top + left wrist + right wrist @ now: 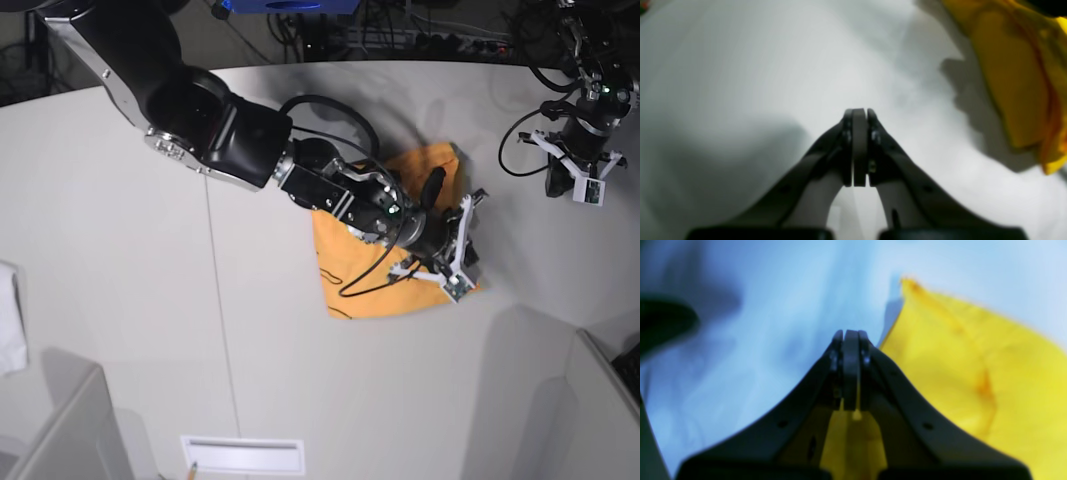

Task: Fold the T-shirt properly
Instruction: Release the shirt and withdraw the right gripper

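Note:
The yellow-orange T-shirt (362, 305) lies folded in a rough rectangle on the white table (150, 250), with thin dark curved marks near its left edge. My right gripper (458, 262) hovers over the shirt's right edge. In the right wrist view it (850, 335) is shut, its tip over the table just left of a shirt corner (957, 366); no cloth shows between the pads. My left gripper (582, 178) is off at the far right. In the left wrist view it (858, 113) is shut and empty above bare table, with the shirt (1013, 83) at the upper right.
A small white cloth (8, 335) lies at the table's left edge. Grey partitions stand at the bottom left (60, 430) and bottom right (560, 400). A white slotted plate (242, 455) sits at the front. Cables and gear (400, 30) lie behind the table.

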You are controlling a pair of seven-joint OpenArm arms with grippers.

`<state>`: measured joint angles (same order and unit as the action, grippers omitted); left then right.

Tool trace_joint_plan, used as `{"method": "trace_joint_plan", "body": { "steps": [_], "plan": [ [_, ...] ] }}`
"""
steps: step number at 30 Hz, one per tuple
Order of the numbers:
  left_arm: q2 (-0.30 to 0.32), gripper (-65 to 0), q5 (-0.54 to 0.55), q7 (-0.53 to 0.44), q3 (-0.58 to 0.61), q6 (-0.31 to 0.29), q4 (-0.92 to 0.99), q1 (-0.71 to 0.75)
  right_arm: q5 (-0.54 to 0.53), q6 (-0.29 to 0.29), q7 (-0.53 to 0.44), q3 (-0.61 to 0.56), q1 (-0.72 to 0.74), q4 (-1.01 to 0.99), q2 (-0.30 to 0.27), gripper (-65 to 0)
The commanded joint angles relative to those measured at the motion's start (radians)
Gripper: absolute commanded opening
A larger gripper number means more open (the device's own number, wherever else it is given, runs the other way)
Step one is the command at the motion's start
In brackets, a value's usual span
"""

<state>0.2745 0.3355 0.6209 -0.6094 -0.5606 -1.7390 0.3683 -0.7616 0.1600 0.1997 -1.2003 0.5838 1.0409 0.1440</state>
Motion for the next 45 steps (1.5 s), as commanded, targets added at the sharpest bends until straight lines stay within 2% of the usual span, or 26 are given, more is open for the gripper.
{"method": "trace_joint_plan", "body": {
  "steps": [1,4,8,11,13,18,21,22,25,27,29,30,36,40,45],
  "plan": [
    [0.016,-65.0,0.004,-0.017,0.006,0.003,-0.019,-0.001,-0.017,0.002,-0.036,0.017,0.04,0.04,0.013,-65.0],
    [-0.001,-65.0,0.006,-0.017,0.029,0.001,-0.028,-0.001,-0.031,0.005,0.017,0.037,0.043,0.138,-0.045,-65.0],
    [-0.063,-65.0,0.006,-0.017,0.007,0.0,-0.097,0.021,-0.026,0.005,0.152,0.184,-0.014,0.296,-0.142,-65.0],
    [-0.103,-65.0,0.015,-0.016,0.018,0.0,-0.163,0.041,-0.026,0.005,0.2,0.339,-0.086,0.391,-0.215,-65.0],
    [-0.143,-65.0,0.089,0.032,0.004,0.0,-0.192,0.047,-0.026,0.005,0.221,0.439,-0.14,0.459,-0.266,-65.0],
    [-0.146,-65.0,0.422,0.136,-0.099,0.0,-0.181,0.045,-0.026,0.005,0.249,0.615,-0.262,0.56,-0.36,-65.0],
    [-0.145,-65.0,0.548,0.176,-0.103,0.001,-0.181,0.027,-0.026,0.005,0.248,0.67,-0.304,0.559,-0.396,-65.0],
    [-0.145,-61.7,0.571,0.185,-0.103,0.004,-0.178,0.011,-0.026,0.005,0.246,0.687,-0.315,0.559,-0.407,-65.0],
    [-0.149,-33.2,0.574,0.212,-0.105,0.004,-0.128,-0.033,-0.026,0.005,0.246,0.718,-0.339,0.569,-0.419,-65.0],
    [-0.151,-17.9,0.58,0.216,-0.1,0.004,-0.068,-0.065,-0.026,0.005,0.246,0.719,-0.35,0.583,-0.421,-65.0],
    [-0.151,-9.2,0.575,0.216,-0.082,0.004,-0.014,-0.093,-0.026,0.005,0.246,0.719,-0.368,0.603,-0.436,-65.0],
    [-0.149,-7.6,0.575,0.216,-0.07,0.004,0.011,-0.105,-0.026,0.005,0.246,0.719,-0.377,0.611,-0.441,-65.0],
    [-0.145,-7.4,0.574,0.216,0.024,0.009,0.149,-0.203,-0.026,0.005,0.246,0.719,-0.387,0.629,-0.449,-65.0],
    [-0.143,-7.4,0.574,0.216,0.058,0.073,0.251,-0.252,-0.026,0.005,0.246,0.719,-0.393,0.631,-0.456,-65.0],
    [-0.143,-8.2,0.574,0.215,0.113,0.086,0.333,-0.297,-0.026,0.005,0.246,0.719,-0.414,0.648,-0.456,-65.0]
  ]
}}
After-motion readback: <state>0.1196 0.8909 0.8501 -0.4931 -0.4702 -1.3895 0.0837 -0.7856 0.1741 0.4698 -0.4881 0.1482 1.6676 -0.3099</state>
